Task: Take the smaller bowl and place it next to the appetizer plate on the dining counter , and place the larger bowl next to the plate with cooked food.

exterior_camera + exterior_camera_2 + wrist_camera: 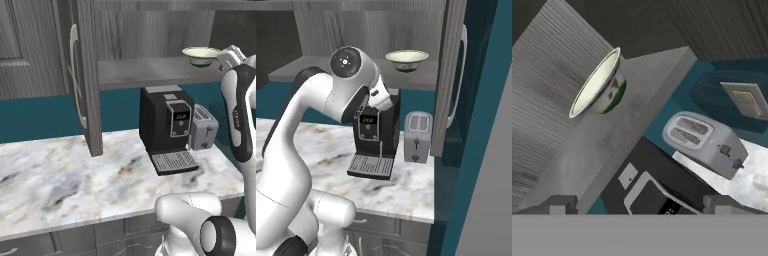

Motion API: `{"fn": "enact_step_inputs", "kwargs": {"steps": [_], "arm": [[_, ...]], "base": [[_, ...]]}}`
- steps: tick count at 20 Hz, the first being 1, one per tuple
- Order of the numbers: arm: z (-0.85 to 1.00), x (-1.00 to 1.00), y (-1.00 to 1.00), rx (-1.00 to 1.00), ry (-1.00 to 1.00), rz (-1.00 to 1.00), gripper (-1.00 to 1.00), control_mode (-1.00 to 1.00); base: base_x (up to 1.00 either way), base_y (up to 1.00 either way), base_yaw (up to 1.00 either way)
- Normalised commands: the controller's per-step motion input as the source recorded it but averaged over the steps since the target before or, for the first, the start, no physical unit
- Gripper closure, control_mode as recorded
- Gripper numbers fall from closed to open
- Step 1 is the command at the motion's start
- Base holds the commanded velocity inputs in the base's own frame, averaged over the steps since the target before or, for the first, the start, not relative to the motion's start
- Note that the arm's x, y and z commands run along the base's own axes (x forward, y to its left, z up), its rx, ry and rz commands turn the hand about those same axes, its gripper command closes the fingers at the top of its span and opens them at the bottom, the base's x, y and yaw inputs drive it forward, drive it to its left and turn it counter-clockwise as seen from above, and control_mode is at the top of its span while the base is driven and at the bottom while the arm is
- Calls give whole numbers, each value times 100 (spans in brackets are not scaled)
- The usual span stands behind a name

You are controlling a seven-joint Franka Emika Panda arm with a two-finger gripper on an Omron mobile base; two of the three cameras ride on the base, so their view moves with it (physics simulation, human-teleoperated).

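The smaller bowl (201, 55) (407, 59) (598, 84), cream-white with a green pattern near its foot, stands upright on the grey shelf (145, 71) of the open wall cabinet. My gripper (224, 59) (639, 205) is raised to shelf height just to the bowl's right, a short way off and not touching it. It is open, the two fingertips (559, 205) wide apart with nothing between them. The larger bowl, the appetizer plate, the plate with cooked food and the dining counter are out of view.
Below the shelf a black coffee machine (165, 125) (375, 132) and a silver toaster (203, 128) (418, 136) stand on the marble worktop (75, 175). The open cabinet door (82, 75) (452, 75) juts out over the worktop.
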Motion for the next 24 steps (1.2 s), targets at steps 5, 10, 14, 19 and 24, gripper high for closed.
{"fn": "enact_step_inputs", "kwargs": {"steps": [5,10,14,19,24], "arm": [[0,26,0,0,-7,0,-100,-100],[1,48,0,0,-7,0,-100,-100],[15,43,0,0,0,0,-100,-100],[22,51,0,0,1,0,-100,-100],[13,51,-4,0,4,-1,-100,-100]], "base": [[0,0,0],[0,0,0],[0,0,0],[0,0,0],[0,0,0]]}}
